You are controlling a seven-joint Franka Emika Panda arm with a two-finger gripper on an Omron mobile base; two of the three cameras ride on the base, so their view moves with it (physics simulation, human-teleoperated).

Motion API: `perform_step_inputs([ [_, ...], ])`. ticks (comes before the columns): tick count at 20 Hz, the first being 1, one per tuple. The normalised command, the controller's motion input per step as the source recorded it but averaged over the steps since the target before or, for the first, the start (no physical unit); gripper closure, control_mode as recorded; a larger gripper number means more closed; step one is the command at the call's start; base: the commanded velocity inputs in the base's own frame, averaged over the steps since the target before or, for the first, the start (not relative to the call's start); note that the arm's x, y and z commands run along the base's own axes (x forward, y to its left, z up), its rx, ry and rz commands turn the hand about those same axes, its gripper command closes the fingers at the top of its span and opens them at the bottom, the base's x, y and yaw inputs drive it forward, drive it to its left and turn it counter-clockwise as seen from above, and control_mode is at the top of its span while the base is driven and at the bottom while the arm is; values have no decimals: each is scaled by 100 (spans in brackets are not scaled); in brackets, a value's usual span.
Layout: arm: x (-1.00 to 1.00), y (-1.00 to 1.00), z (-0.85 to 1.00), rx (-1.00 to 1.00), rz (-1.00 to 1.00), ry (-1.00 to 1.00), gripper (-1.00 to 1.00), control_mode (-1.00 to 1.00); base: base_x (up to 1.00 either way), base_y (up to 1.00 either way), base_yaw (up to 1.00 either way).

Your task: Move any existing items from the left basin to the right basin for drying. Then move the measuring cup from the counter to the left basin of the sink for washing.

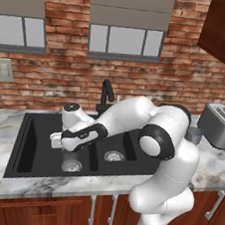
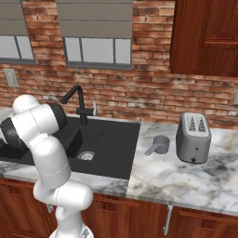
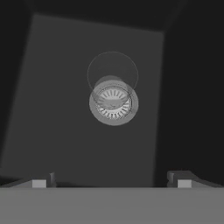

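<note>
Finger tips: nearest the hand camera, two grey tips at the lower edge, spread as wide as they go, nothing between them.
Gripper: poised over the left basin, jaws pointing down, holding nothing.
Glass: clear, upright, directly ahead of the jaws on the left basin floor, standing over the drain; faint outline only.
Glass, handling: judged light, rigid, breakable and slippery; best taken across the rim or upper wall, one finger each side.
Sink: black double basin; right basin lies beside the jaws, past the divider.
Measuring cup: grey, handled, on the counter well away from the jaws, just beside the toaster.
Measuring cup, handling: judged light and stiff; grip the wall or handle.
</note>
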Motion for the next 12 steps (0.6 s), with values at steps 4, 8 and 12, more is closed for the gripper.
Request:
perform_step_inputs([
  [4,15,1,-14,0,0,0,-100,-100,0,0,0],
  [8,10,0,-9,0,0,0,-100,-100,0,0,0],
  [12,7,0,-1,0,0,0,-100,-100,0,0,0],
])
